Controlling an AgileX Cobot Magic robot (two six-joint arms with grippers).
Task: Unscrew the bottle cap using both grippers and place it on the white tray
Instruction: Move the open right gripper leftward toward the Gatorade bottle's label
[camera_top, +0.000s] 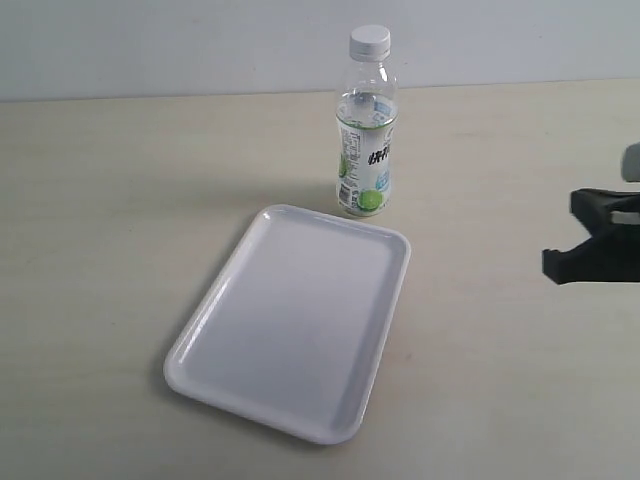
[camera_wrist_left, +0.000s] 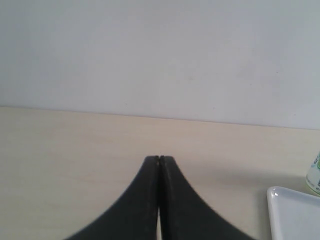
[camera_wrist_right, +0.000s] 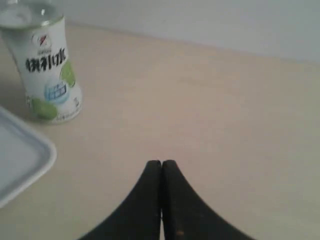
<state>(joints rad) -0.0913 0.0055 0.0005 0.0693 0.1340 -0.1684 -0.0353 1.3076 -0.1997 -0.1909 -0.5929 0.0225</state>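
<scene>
Jaws on the left gripper (camera_wrist_left: 159, 159) are sitting pressed together, holding nothing. White tray (camera_top: 300, 330) is lying flat mid-table, and the lime drink bottle (camera_top: 366, 150) is standing upright just behind its far edge, with the bottle cap (camera_top: 369, 40) on top. I'm guessing the walls are thin and squashy, so one claw should be hugging the labelled body gently while the other is pinching the ribbed cap. Right gripper (camera_wrist_right: 161, 162) is sitting closed and empty too, well apart.
</scene>
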